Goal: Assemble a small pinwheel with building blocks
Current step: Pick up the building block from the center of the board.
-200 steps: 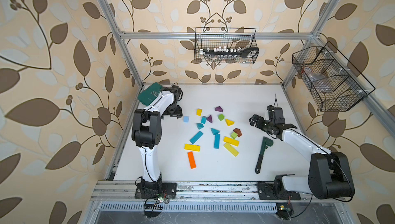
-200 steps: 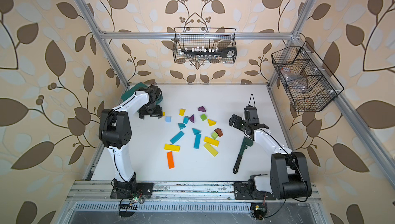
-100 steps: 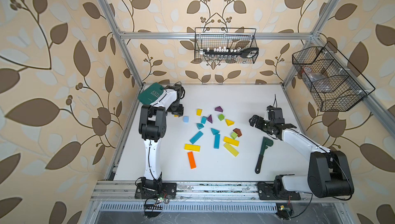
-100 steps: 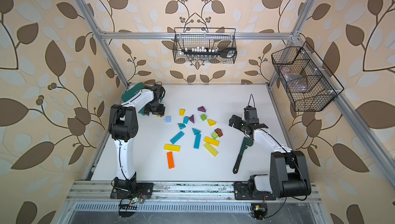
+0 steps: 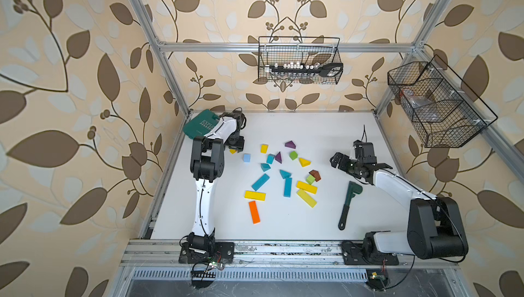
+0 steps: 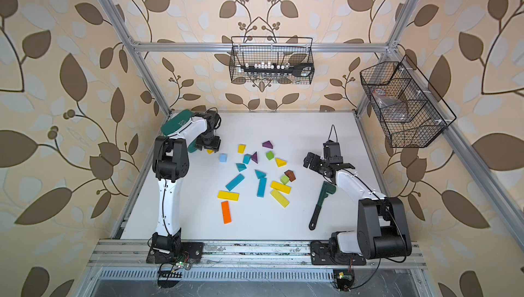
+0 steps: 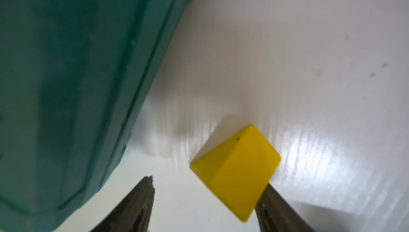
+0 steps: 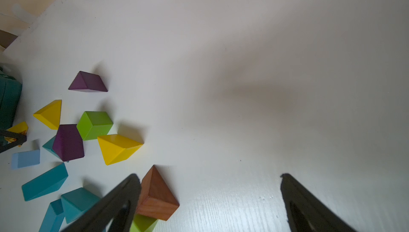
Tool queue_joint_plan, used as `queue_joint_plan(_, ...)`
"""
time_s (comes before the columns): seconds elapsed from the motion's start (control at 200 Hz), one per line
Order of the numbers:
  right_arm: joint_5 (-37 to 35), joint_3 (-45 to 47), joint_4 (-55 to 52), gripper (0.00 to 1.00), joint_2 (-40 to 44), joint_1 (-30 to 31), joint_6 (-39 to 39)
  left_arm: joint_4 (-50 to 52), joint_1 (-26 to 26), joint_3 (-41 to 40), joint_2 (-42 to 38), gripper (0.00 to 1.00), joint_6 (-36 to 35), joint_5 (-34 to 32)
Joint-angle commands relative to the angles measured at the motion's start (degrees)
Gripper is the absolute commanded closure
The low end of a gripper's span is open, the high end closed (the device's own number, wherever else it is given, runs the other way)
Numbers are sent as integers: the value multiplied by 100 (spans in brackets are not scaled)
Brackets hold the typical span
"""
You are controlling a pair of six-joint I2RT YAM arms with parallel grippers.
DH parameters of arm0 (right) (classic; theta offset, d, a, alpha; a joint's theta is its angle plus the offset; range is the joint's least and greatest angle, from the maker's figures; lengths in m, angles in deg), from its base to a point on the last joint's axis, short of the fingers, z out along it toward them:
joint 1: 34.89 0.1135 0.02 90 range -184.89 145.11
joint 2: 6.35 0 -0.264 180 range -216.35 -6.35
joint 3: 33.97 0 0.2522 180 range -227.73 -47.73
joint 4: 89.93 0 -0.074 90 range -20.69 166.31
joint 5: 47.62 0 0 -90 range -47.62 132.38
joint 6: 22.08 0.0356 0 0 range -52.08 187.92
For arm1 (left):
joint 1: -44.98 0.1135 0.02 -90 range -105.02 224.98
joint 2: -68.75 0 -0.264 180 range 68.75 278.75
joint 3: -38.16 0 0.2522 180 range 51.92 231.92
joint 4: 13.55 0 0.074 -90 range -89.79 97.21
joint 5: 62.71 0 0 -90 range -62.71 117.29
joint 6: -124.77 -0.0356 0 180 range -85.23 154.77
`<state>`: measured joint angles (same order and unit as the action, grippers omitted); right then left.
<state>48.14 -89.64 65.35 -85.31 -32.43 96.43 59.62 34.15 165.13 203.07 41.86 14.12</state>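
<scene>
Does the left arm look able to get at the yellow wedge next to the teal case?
Probably yes. In the left wrist view the yellow wedge lies between the open jaws, close to one finger; the case stands beside it but apart, leaving room.

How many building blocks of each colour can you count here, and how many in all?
yellow blocks: 6
teal blocks: 5
purple blocks: 2
green blocks: 2
brown block: 1
orange block: 1
pale blue block: 1
Total: 18

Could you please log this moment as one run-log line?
left gripper: open, straddling yellow wedge beside teal case | right gripper: open, beside brown wedge
</scene>
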Motion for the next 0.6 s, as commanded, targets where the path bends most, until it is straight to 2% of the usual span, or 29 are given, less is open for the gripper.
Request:
queue_joint_plan(0.0,-54,-171,-39,0,-113,-18,-13,75,105,312,158,31,-157,267)
queue_joint_plan(0.175,-36,-206,-26,0,-211,-20,-10,66,125,343,217,42,-150,586)
queue_joint_plan(0.42,75,-230,-14,0,-175,-1,-80,247,151,263,136,70,318,928)
queue_joint_plan(0.505,287,-227,101,0,-125,123,-197,313,182,199,-102,79,626,1207)
queue_joint_plan(0.595,477,-311,242,0,-119,543,-420,122,243,-145,-610,88,922,1710)
